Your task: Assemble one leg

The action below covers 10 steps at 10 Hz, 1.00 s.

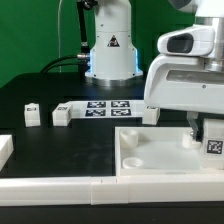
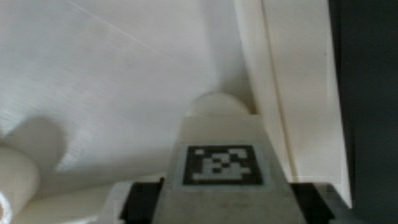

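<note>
I grip the leg [image 2: 221, 150] tight in my hand [image 2: 222, 190], standing in the white panel's corner socket, so I judge the next move is turning it in that socket and letting go without tilting.

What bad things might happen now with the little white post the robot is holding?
The leg hangs in the gripper over the white panel, and the corner socket sits off to one side, so it might miss. Held near one end, it may tilt or slip when turned.
</note>
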Motion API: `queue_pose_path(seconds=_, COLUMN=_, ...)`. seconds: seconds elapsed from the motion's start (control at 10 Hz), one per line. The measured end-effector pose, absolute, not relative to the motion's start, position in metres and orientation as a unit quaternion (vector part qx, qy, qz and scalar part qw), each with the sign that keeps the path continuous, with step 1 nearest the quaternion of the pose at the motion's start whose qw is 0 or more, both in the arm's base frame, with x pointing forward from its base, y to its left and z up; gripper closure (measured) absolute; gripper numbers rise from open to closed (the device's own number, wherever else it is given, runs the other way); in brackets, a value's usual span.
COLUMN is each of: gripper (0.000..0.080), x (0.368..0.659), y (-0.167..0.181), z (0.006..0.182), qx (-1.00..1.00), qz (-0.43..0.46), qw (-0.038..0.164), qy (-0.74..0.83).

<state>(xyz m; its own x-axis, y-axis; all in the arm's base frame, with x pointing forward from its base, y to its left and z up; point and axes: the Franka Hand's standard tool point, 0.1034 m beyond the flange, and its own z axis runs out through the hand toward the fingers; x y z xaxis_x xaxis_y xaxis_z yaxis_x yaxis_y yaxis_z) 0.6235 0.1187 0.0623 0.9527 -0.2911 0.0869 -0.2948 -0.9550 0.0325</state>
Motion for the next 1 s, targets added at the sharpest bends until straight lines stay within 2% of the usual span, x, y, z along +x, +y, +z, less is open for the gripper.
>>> queue_pose_path(seconds=0.2, gripper=0.0507, x=0.622, y=0.109, z=0.062, qx=0.967, qz=0.047, qw=0.027, qy=-0.248)
queue_pose_path(seconds=0.6, gripper=0.0494, x=0.617, y=0.081, z=0.063, qx=0.91, qz=0.057, qw=0.051, qy=-0.407)
queue_pose_path(seconds=0.7, gripper=0.0381, x=0.617, y=0.082, z=0.062, qx=0.914, qz=0.056, qw=0.051, qy=-0.398)
queue_pose_path(seconds=0.8, gripper=0.0381, x=0.617, y=0.082, z=0.062, qx=0.914, qz=0.056, qw=0.051, qy=-0.398)
queue_pose_path(seconds=0.9, gripper=0.0215, x=0.617, y=0.082, z=0.062, qx=0.914, qz=0.056, qw=0.051, qy=-0.398)
queue_pose_path(seconds=1.0, gripper=0.0163, x=0.617, y=0.082, z=0.062, qx=0.914, qz=0.056, qw=0.051, qy=-0.398)
